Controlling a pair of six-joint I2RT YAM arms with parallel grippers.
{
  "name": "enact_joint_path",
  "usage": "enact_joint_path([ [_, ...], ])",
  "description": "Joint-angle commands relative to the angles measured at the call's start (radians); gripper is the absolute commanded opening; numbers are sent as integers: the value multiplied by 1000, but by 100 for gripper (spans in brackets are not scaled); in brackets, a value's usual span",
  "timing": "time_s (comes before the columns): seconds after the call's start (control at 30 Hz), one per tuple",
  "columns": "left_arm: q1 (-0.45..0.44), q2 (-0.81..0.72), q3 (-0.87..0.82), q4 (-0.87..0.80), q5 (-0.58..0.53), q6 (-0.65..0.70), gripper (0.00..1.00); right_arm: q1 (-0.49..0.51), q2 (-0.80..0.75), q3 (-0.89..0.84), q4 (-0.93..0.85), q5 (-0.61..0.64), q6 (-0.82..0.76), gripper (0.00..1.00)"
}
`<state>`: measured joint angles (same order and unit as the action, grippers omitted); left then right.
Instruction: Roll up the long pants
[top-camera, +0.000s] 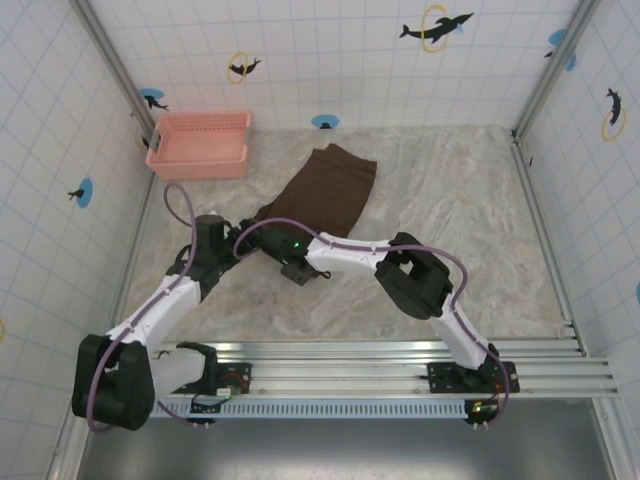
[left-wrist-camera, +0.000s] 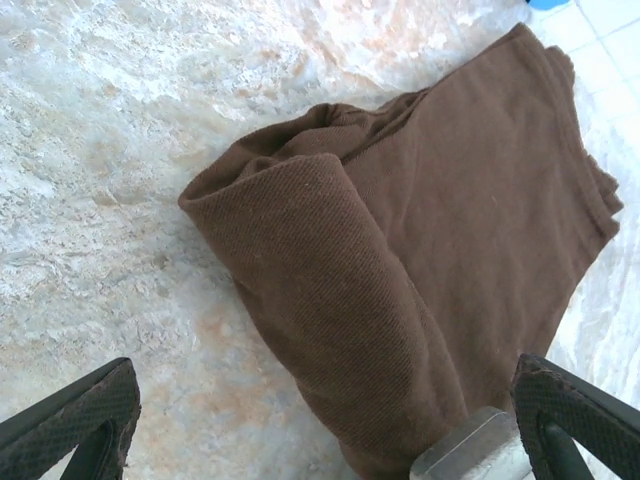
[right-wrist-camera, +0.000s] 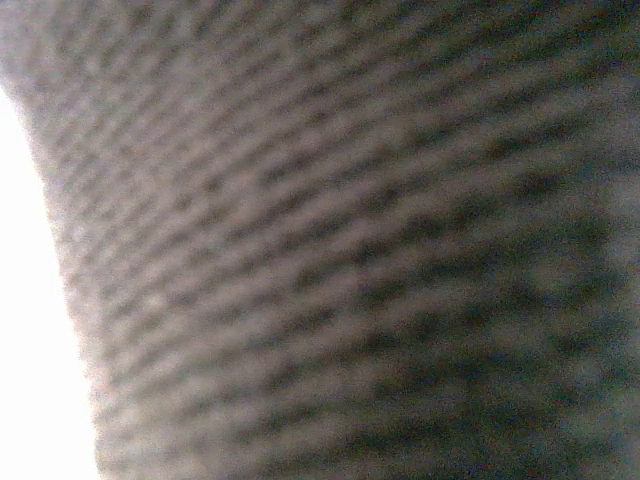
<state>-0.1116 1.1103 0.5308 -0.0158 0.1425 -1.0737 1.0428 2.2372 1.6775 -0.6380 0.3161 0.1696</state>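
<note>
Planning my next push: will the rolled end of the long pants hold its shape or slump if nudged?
Likely floppy: the long pants lie in soft folds, and the roll looks loose, so a nudge probably slumps or unrolls it. The ribbed knit on the mottled table likely drags rather than slides.

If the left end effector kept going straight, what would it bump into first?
Probably the rolled end of the long pants, lying right between its open fingers; depth is hard to judge.
</note>
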Motion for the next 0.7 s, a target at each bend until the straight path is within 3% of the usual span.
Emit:
enact_joint_path([
  [0.0, 8, 3, -71, 172, 48, -47, 97, -28, 99, -59, 10, -257, 1, 0],
  [0.37, 65, 329, -186, 706, 159, -209, 97, -54, 105, -85, 19, -382, -33, 0],
  [0.67, 76, 444, -153, 843, 161, -229, 97, -55, 124, -79, -12, -393, -56, 0],
])
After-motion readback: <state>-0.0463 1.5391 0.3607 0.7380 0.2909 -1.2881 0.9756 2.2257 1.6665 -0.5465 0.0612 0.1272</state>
